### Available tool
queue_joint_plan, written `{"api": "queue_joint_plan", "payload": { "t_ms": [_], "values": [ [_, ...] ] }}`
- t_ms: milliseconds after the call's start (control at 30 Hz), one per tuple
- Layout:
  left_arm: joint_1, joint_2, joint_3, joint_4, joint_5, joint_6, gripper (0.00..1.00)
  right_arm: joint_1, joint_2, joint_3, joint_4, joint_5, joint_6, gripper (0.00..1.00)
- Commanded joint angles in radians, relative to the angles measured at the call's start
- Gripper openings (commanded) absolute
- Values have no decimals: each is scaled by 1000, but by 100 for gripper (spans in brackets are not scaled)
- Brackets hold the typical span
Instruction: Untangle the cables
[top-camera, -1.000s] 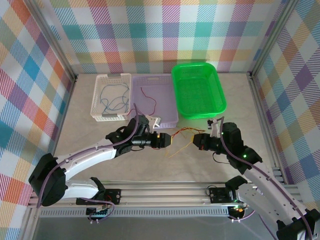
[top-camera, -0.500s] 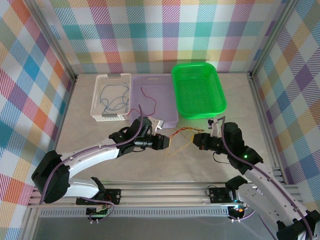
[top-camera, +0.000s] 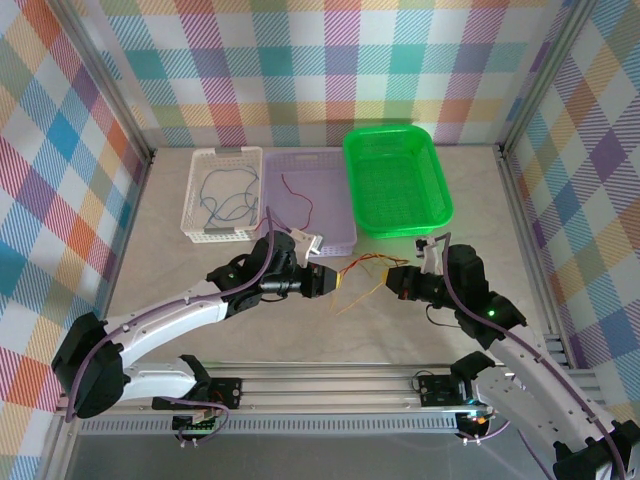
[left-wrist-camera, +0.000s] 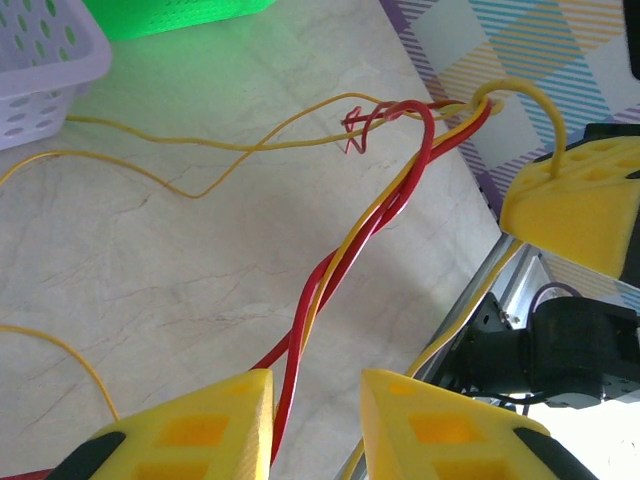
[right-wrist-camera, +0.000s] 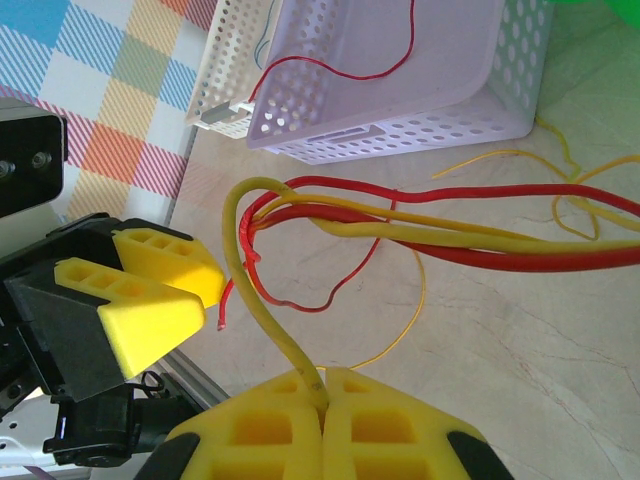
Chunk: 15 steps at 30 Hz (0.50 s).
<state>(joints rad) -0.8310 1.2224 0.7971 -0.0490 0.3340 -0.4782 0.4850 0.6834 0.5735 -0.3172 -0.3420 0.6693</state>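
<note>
While right pincer clamps yellow cable, left pincer stands apart around twisted cables.

left gripper: jaws stand closer together than a second ago, but not fully in. There is a gap between the pads, and the red and yellow cables run through it, with the red strand close along one pad. left arm has shifted. The gripper dips toward the near edge half a second back and is now up again, a touch left. shoulder link swings right, then returns left. slack yellow loop under the bundle seems to move slightly with it, but it's too thin from the top camera to be sure.
</note>
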Motion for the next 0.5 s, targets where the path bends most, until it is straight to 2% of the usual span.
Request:
{"api": "queue_joint_plan", "payload": {
  "t_ms": [0, 100, 300, 467],
  "values": [
    [-14, 1, -11, 27, 41, 4, 30, -3, -15, 20, 19, -10, -1, 0],
    [-17, 17, -6, 15, 55, 14, 34, -3, -21, 19, 14, -9, -2, 0],
    [-32, 32, 0, -14, 25, 36, 34, -3, -26, 20, 11, -8, -2, 0],
    [-34, 27, 2, -18, 11, 41, 13, -3, -28, 17, 10, -8, -2, 0]
  ]
}}
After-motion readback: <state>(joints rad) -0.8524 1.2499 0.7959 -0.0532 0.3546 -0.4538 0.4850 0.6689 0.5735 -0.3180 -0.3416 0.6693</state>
